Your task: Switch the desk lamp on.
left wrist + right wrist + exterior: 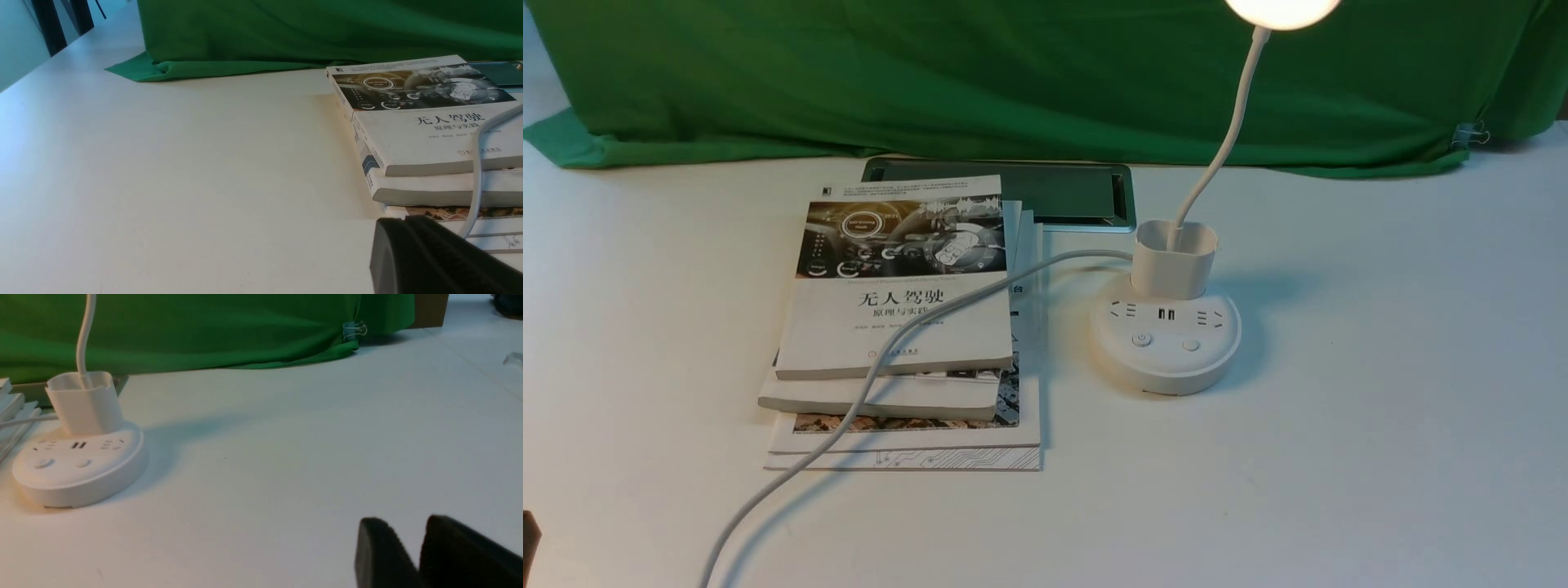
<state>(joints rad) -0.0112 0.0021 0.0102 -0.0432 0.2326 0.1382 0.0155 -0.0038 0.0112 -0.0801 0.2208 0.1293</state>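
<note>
The desk lamp stands at the middle right of the table in the front view. Its round head (1282,10) glows at the top edge, above the gooseneck (1227,135), the cup-like holder (1174,260) and the puck base (1165,359) with two buttons (1142,339). Its white cord (890,359) runs over the books towards the front left. The base also shows in the right wrist view (77,477). My right gripper (402,526) is well above bare table, far from the base, with a narrow gap between its tips. My left gripper (402,222) is shut and empty beside the book stack, near the cord (476,171).
A stack of books (898,286) lies left of the lamp, with a dark flat panel (1054,196) behind it. A green cloth (1013,73) hangs along the back, with a binder clip (1470,135) at its right end.
</note>
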